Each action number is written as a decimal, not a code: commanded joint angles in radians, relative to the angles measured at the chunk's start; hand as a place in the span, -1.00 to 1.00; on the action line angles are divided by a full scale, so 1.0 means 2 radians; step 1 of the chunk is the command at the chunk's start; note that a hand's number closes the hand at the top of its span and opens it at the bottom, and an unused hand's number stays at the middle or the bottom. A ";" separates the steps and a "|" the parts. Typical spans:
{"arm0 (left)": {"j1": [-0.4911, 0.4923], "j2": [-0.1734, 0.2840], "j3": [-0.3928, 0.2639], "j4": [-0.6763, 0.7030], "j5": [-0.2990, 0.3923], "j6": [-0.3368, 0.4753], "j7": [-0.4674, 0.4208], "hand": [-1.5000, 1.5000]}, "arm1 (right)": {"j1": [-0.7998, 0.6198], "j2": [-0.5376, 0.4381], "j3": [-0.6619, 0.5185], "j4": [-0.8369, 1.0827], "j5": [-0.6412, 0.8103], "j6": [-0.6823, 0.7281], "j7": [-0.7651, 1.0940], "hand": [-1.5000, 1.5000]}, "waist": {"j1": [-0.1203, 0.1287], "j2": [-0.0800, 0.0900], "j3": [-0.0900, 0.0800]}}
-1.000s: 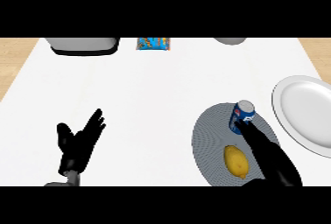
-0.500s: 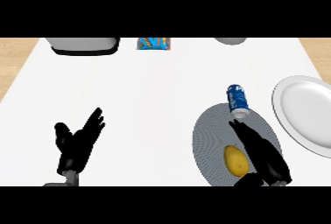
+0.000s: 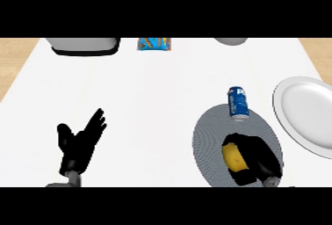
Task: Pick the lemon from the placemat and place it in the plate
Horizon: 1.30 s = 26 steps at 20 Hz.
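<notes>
Lemon (image 3: 234, 157) lies on the grey round placemat (image 3: 214, 132) in the head view, with the right hand (image 3: 256, 158) curled round its right side, fingers wrapped over it (whether it has left the mat I cannot tell). The white plate (image 3: 304, 114) to the right holds nothing, so lifting, carrying and placing are left. A blue can (image 3: 238, 103) lies at the mat's far edge. Earlier the right hand's fingers were stretched out beside the lemon; now they have closed on it. The left hand (image 3: 79, 143) rests open on the surface, unchanged.
</notes>
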 commanded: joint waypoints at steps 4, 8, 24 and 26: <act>0.009 -0.010 -0.008 -0.046 -0.004 0.010 0.035 0.00 | 0.041 -0.007 -0.016 0.016 0.031 -0.110 -0.071 1.00 | -0.001 0.001 0.001; -0.023 -0.003 0.010 0.003 -0.009 0.012 0.025 0.00 | 0.114 0.016 0.021 -0.128 0.031 -0.111 -0.037 1.00 | -0.009 0.000 0.001; -0.019 -0.001 0.017 0.009 -0.001 0.000 0.015 0.00 | 0.283 0.039 -0.016 -0.317 -0.097 -0.304 -0.080 1.00 | -0.009 0.001 0.002; 0.022 -0.002 -0.003 -0.033 -0.013 0.001 0.017 0.00 | 0.275 0.007 -0.079 -0.318 -0.174 -0.290 -0.098 1.00 | -0.004 0.000 0.002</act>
